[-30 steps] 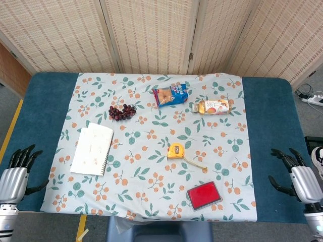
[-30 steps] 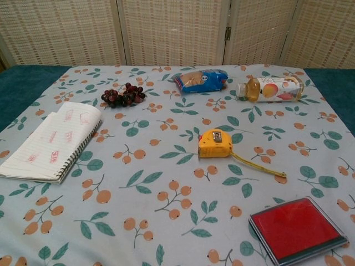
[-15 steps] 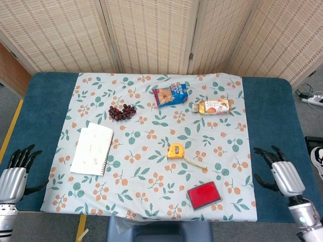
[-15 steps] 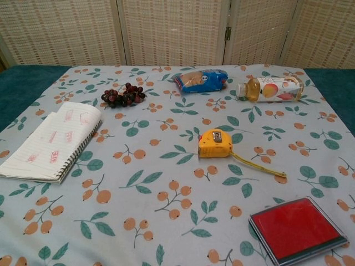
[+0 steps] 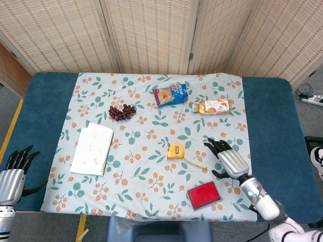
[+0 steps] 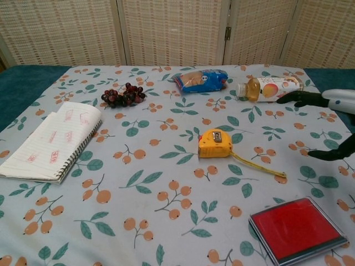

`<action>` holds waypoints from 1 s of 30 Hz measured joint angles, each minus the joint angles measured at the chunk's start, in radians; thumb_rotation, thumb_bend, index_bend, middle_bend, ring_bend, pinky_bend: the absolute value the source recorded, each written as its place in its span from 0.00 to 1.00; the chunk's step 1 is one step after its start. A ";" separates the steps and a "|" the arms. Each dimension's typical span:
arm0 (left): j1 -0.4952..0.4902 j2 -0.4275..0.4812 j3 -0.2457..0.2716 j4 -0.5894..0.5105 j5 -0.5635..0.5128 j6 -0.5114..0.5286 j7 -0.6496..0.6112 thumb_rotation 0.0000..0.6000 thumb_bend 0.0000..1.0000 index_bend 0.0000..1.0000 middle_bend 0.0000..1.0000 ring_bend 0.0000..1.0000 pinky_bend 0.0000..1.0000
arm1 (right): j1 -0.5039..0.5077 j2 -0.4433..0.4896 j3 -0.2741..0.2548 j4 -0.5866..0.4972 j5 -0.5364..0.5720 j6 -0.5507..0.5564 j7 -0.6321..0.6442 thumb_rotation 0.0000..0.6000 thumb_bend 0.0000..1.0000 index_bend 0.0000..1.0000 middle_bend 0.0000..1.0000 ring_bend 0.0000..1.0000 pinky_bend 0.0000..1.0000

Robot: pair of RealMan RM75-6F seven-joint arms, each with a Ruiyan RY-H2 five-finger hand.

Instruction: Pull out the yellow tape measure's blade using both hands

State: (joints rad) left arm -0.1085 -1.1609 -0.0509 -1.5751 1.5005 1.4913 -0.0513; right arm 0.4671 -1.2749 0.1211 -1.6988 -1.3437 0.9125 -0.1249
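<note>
The yellow tape measure (image 5: 175,150) (image 6: 215,143) lies near the middle of the floral cloth. A short length of its blade (image 5: 195,163) (image 6: 257,165) runs out toward the front right. My right hand (image 5: 228,159) (image 6: 327,119) hovers open just right of the blade's tip, fingers spread, holding nothing. At the table's near left corner my left hand (image 5: 12,173) stays open, far from the tape; the chest view does not show it.
A red ink pad (image 5: 203,194) (image 6: 298,229) sits in front of the blade's tip. A notebook (image 5: 92,148) lies at left, grapes (image 5: 121,112) behind it. A snack bag (image 5: 170,95) and a lying juice bottle (image 5: 212,106) are at the back.
My right hand has swept in from the table's right edge to just right of the blade's tip. The left hand has stayed where it was.
</note>
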 measured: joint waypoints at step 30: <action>-0.011 -0.003 -0.006 0.006 -0.031 -0.037 0.000 1.00 0.21 0.20 0.07 0.11 0.00 | 0.351 -0.355 0.056 0.303 0.407 -0.178 -0.298 1.00 0.34 0.13 0.17 0.13 0.03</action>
State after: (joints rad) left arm -0.1194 -1.1642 -0.0572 -1.5689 1.4691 1.4545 -0.0510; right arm 0.8186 -1.6300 0.1774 -1.3954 -0.9367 0.7340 -0.4231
